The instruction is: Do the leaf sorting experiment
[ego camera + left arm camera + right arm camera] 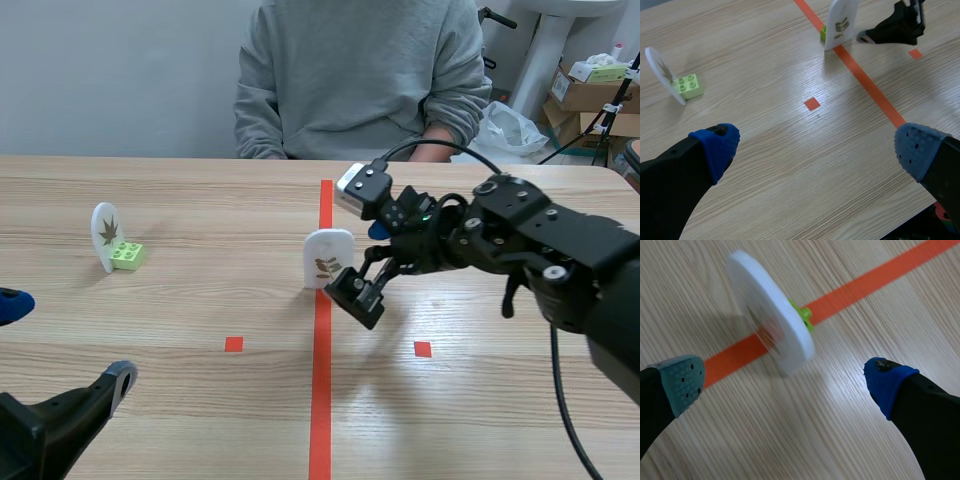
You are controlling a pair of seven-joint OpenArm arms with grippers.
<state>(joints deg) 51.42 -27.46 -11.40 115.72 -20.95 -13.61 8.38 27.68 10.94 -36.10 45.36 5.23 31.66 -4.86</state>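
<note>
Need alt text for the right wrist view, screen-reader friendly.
The right gripper, fingers open, hangs over a wooden table, and just ahead of it stands a blurred white card. A small green block shows behind the card, at the orange-red tape line.

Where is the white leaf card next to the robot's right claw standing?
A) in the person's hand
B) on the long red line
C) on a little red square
B: the leaf card stands upright on the long red tape line, right beside the open right gripper.
</note>
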